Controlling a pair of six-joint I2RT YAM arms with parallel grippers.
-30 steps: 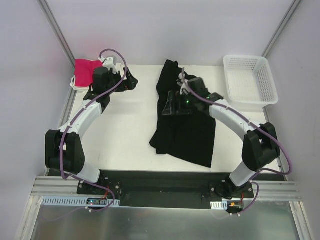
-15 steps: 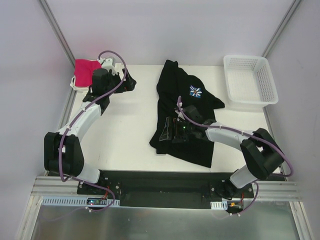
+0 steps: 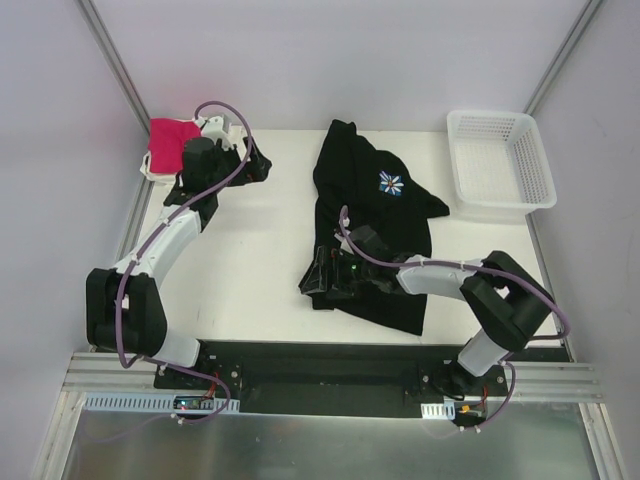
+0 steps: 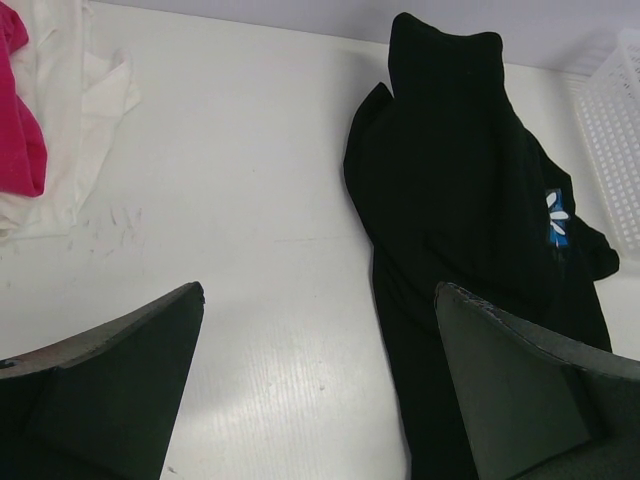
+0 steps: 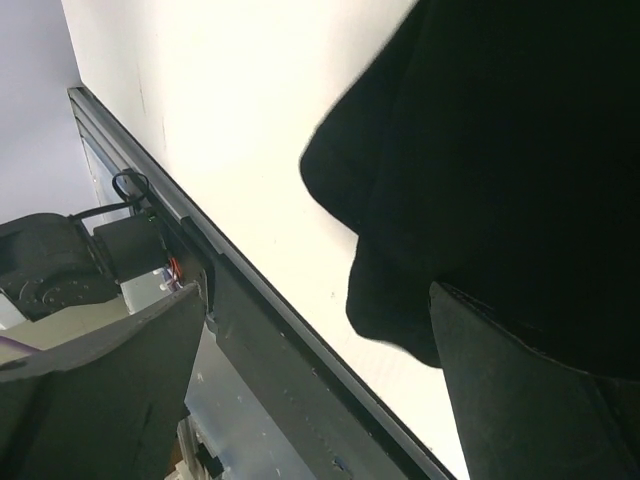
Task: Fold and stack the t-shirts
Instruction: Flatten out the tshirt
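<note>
Both pincers spread wide, the black t-shirt [image 3: 372, 225] lying crumpled mid-table.

Far left of the black t-shirt, at the table's [image 3: 250, 260] back corner, a magenta-pink t-shirt [image 3: 170, 134] sits on white t-shirts [image 4: 72, 95]. Just beside that pile, on the side towards the black shirt, the left gripper [image 3: 258, 166] hovers with its fingers [image 4: 120, 390] wide apart, holding nothing. At the black shirt's near-left hem corner the right gripper [image 3: 318, 276] sits low, jaws spread; in the wrist view one of its fingers [image 5: 530, 390] lies over the dark cloth and the other over the table's front edge. The blue daisy print [image 3: 390, 182] faces up on the shirt's far half. Right of the shirt stands a white mesh basket [image 3: 537, 168].
</note>
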